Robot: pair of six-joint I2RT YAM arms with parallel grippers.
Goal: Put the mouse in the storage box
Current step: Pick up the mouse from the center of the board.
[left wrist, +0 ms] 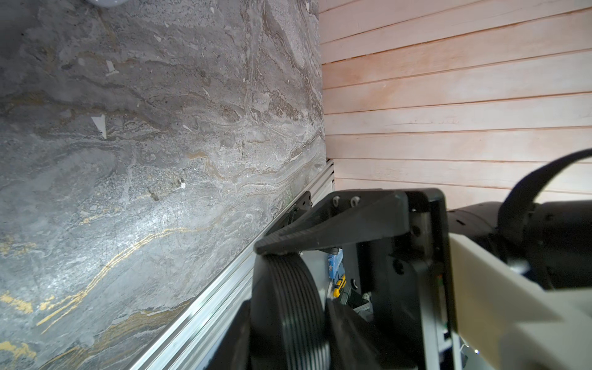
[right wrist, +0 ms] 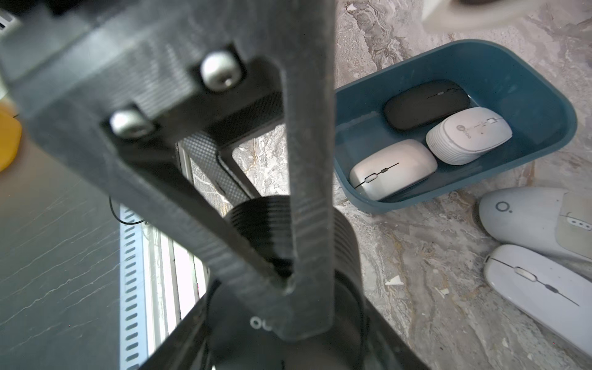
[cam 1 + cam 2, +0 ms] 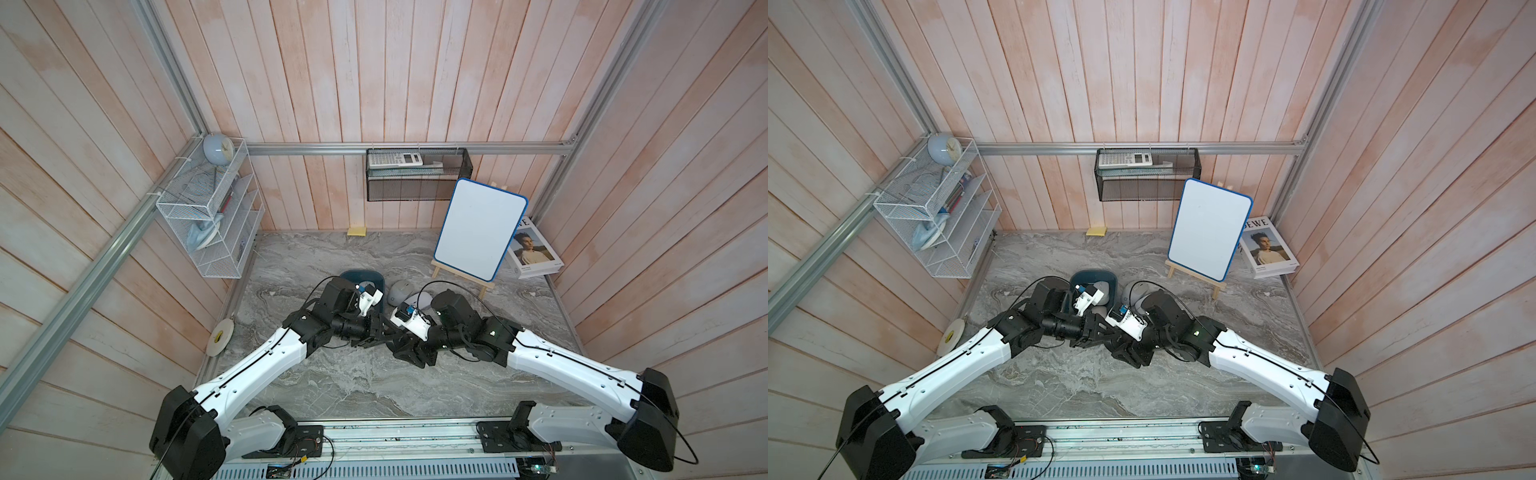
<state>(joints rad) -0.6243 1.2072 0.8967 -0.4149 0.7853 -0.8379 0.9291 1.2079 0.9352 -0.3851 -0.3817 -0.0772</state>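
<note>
"Progress stood where, would you say?"

"Partway, by my judgement. Starting at the left, the storage box [image 2: 519, 70] sat on the table [image 3: 374, 382] with three mice already inside, packed close together: a black mouse [image 2: 426, 104], a ribbed white mouse [image 2: 471, 134] and a smooth white mouse [image 2: 394, 166]. Just to its right in both top views, two lay outside on the table, a rounded grey mouse [image 3: 401, 291] and close beside it a flat white mouse [image 3: 419, 298]. Those and a black mouse held between the claws were what remained."

"And the claws?"

"The left claw [image 3: 380, 332] hung well above the table, nearer the robot than the box. Only one finger [image 1: 320, 237] showed clearly, but the claw was partly open. The right claw [image 2: 286, 283] had its fingers well apart around the black mouse. Both held the same mouse, so it was already picked up and was being passed from the right claw to the left."

"Materials?"

"The box was smooth teal plastic, rectangular with rounded corners and low walls. The mice were hard shells. The black one in the box was flat and matt, the ribbed one was grooved round its sides, and the grey one was domed. The table was grey and stone-patterned, with pale veins. The claw fingers were black, long and finely grooved."
</note>
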